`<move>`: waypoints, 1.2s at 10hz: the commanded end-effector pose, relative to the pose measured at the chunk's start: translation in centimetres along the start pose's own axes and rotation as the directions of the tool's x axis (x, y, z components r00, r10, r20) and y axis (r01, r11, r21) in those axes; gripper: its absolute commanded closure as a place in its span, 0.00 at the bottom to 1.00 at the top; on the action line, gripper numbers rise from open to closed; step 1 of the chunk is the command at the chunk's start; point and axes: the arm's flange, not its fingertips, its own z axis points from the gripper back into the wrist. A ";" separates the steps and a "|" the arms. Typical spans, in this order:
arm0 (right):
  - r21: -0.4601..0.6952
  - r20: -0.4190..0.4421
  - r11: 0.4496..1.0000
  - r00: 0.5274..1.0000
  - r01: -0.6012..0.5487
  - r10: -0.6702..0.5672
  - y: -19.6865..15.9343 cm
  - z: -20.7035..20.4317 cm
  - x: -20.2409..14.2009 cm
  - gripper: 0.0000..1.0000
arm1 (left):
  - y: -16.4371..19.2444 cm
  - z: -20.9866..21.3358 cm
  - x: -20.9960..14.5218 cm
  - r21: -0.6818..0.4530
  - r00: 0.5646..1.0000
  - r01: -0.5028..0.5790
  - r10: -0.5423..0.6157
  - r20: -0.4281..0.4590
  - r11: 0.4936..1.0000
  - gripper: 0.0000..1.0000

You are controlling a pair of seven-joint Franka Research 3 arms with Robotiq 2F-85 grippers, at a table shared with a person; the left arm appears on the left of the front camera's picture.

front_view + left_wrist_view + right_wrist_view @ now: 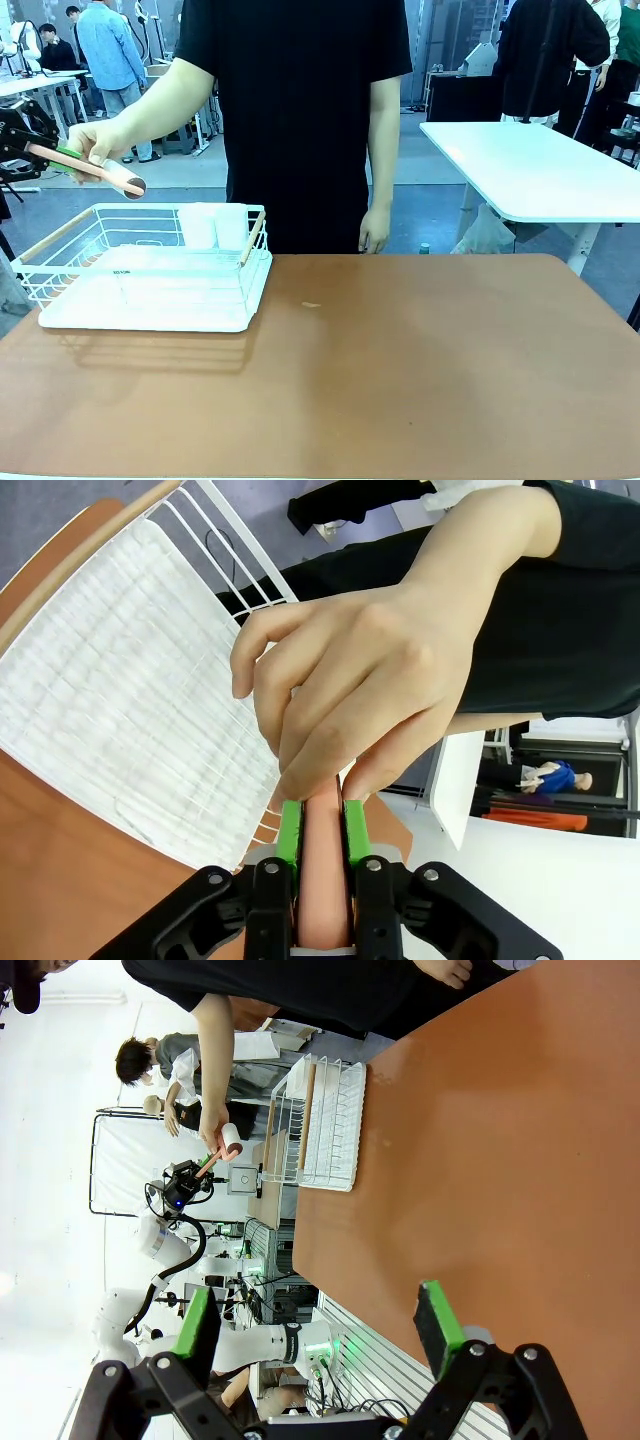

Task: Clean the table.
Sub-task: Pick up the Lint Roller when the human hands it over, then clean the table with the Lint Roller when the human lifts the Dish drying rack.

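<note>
Handover above the white wire rack's [160, 320] left end: the left gripper [322, 815] clamps a pink tool handle [322, 880], with the person's hand [370, 680] on it too. The right gripper [316, 1318] gapes wide and empty. No wiping has begun, I'd say: the table [420, 380] under the rack shows a pale speck [311, 305] to the rack's right.

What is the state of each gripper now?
Left gripper: closed on the pink handle, which a person's hand also holds.
Right gripper: open, empty.

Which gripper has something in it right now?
The left gripper: its pads clamp a pink handle that the person's hand also holds. The right gripper is open and empty above the table.
</note>
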 end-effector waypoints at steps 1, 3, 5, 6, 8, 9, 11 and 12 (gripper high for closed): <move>0.016 0.003 1.000 1.000 -0.004 0.004 0.3 0.0 0.1 0.00 | 1.9 -0.2 1.2 -0.076 0.999 0.031 -0.029 0.025 0.997 0.91; 0.016 0.003 1.000 1.000 -0.004 0.004 0.3 0.0 0.1 0.00 | 0.0 0.0 0.0 0.000 1.000 0.000 0.000 0.000 1.000 0.91; 0.016 0.003 1.000 1.000 -0.004 0.004 0.3 0.0 0.1 0.00 | 0.0 0.0 0.0 0.000 1.000 0.000 0.000 0.000 1.000 0.91; 0.016 0.003 1.000 1.000 -0.004 0.004 0.3 0.0 0.1 0.00 | 0.0 0.0 0.0 0.000 1.000 0.000 0.000 0.000 1.000 0.91; 0.016 0.003 1.000 1.000 -0.004 0.004 0.3 0.0 0.1 0.00 | 0.0 0.0 0.0 0.000 1.000 0.000 0.000 0.000 1.000 0.91; 0.016 0.003 1.000 1.000 -0.004 0.004 0.3 0.0 0.1 0.00 | 0.0 0.0 0.0 0.000 1.000 0.000 0.000 0.000 1.000 0.91; 0.016 0.003 1.000 1.000 -0.004 0.004 0.3 0.0 0.1 0.00 | 0.0 0.0 0.0 0.000 1.000 0.000 0.000 0.000 1.000 0.91; 0.016 0.003 1.000 1.000 -0.004 0.004 0.3 0.0 0.1 0.00 | 0.0 0.0 0.0 0.000 1.000 0.000 0.000 0.000 1.000 0.91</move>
